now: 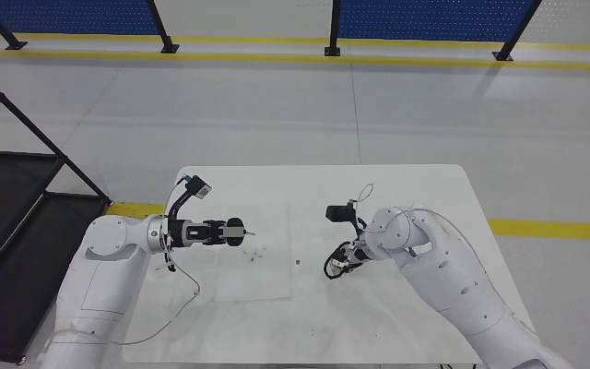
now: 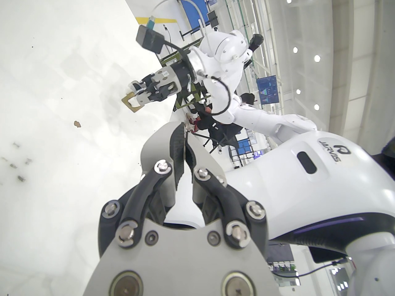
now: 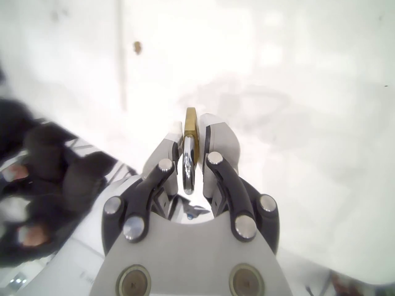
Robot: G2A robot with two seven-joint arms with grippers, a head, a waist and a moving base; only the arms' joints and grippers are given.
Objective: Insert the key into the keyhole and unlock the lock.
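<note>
While the right gripper (image 3: 193, 127) is clamped on the brass padlock (image 3: 190, 121), body between its fingertips and steel shackle (image 3: 188, 170) pointing back toward its wrist, the left gripper (image 2: 185, 138) faces it, well apart, over the white table (image 1: 415, 194). Its fingers are pressed together, and a thin sliver (image 1: 251, 234) pokes from their tips, too small to identify.

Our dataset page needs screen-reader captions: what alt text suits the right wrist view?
The right claw grips a brass padlock by its body, silver shackle pointing back toward the wrist, over a white table with a small brown speck.
</note>
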